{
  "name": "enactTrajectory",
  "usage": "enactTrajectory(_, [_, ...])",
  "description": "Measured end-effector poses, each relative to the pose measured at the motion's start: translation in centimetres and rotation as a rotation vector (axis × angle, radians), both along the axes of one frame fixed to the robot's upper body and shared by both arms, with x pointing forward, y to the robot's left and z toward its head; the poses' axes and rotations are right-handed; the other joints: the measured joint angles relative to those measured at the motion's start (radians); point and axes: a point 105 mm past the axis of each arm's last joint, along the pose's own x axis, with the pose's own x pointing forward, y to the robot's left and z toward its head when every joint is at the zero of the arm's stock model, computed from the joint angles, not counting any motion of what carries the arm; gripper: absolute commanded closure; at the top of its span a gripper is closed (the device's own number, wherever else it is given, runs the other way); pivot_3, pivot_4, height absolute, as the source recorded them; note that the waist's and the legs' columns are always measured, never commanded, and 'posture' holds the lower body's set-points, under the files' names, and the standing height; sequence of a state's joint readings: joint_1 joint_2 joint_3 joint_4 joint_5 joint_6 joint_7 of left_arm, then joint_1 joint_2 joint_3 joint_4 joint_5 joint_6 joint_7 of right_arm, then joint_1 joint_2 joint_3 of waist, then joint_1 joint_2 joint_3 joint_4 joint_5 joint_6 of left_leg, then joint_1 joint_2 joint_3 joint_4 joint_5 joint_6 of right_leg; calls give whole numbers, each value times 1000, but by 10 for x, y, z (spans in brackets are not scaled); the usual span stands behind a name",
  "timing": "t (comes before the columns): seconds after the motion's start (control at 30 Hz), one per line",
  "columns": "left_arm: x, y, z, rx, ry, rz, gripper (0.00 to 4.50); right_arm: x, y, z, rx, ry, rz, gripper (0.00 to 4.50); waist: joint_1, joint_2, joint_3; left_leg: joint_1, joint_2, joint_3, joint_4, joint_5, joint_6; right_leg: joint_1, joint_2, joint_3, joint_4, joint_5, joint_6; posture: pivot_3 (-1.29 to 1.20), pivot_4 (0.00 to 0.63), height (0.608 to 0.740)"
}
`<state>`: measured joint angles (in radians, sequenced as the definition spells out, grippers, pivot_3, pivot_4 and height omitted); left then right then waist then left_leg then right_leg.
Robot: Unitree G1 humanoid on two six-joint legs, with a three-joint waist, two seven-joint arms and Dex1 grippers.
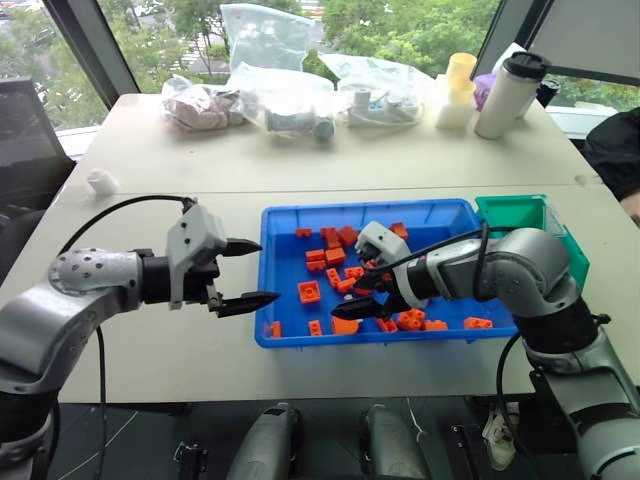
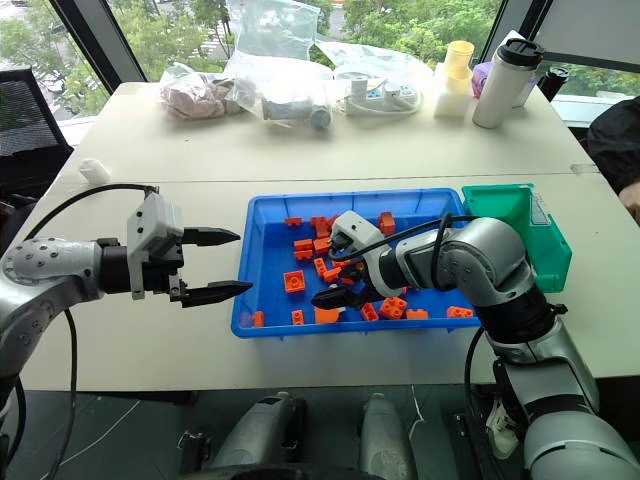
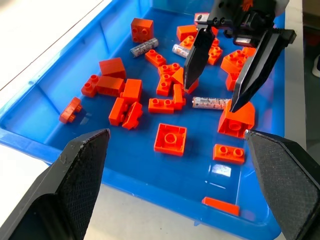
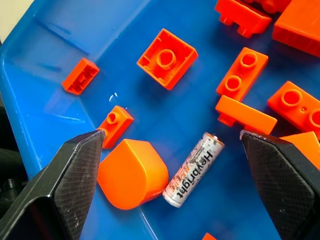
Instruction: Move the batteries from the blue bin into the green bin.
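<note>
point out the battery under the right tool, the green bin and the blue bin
battery [image 4: 194,170], right wrist view, label at mid-body
green bin [image 2: 549,257], right eye view, outer side wall
blue bin [image 1: 272,222], left eye view, far left rim

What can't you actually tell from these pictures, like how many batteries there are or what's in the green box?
- Inside of the green bin: head views, its own walls and the right arm hide the floor.
- Battery count: left wrist view shows three batteries, but the right gripper and orange bricks may cover more.
- Clear bags at the table's far side: contents too small.
- Blue bin: right wrist view, cut off by the edges.
</note>
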<state>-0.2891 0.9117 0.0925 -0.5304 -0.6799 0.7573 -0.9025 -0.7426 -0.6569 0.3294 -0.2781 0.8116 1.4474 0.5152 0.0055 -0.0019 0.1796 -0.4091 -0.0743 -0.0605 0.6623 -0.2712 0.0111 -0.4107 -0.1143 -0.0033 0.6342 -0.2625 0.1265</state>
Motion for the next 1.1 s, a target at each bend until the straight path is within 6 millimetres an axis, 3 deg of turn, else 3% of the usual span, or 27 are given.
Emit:
enactTrajectory(0.5, [4, -1, 0, -18, -18, 28, 0, 9, -5, 4, -77, -186, 275, 21, -1, 0, 0, 0, 0, 0, 0, 0, 0, 0, 1, 0, 0, 0, 0, 0, 150, 740])
enactTrajectory(0.67, [6, -2, -2, -14, -22, 34, 0, 17, 7, 5, 17, -121, 225, 21, -5, 0, 0, 0, 0, 0, 0, 0, -1, -1, 0, 1, 0, 0, 0, 0, 150, 740])
enactTrajectory(0.77, [6, -3, -1, -20, -24, 31, 0, 31, 5, 27, 92, -137, 177, 21, -6, 1, 1, -1, 0, 0, 0, 1, -2, -1, 0, 0, 1, 0, 0, 0, 150, 740])
enactTrajectory(0.83, [6, -3, -1, -19, -24, 31, 0, 38, -9, 48, 110, -219, 183, 21, 4, 1, 1, -1, 0, 0, 0, 1, -2, -1, 0, 0, 0, 0, 0, 0, 150, 740])
enactTrajectory(0.9, [6, -3, -2, -19, -23, 32, 0, 38, -19, 57, 113, -272, 209, 21, 6, 0, 1, -1, 0, 0, 0, 0, -1, 0, 0, 0, -2, 0, 0, 0, 150, 740])
enactTrajectory(1.03, [6, -3, -1, -19, -23, 31, 0, 16, -37, 31, 45, -333, 399, 21, 5, 0, 1, -1, 0, 1, 0, 0, -1, 0, 0, 0, -2, 0, 1, 0, 150, 740])
enactTrajectory(1.1, [6, -3, -1, -19, -23, 30, 0, 5, -36, 18, 58, -344, 477, 21, 0, 0, 1, -1, 0, 1, 0, 0, -1, 0, 1, 1, -1, 1, 2, 0, 150, 740])
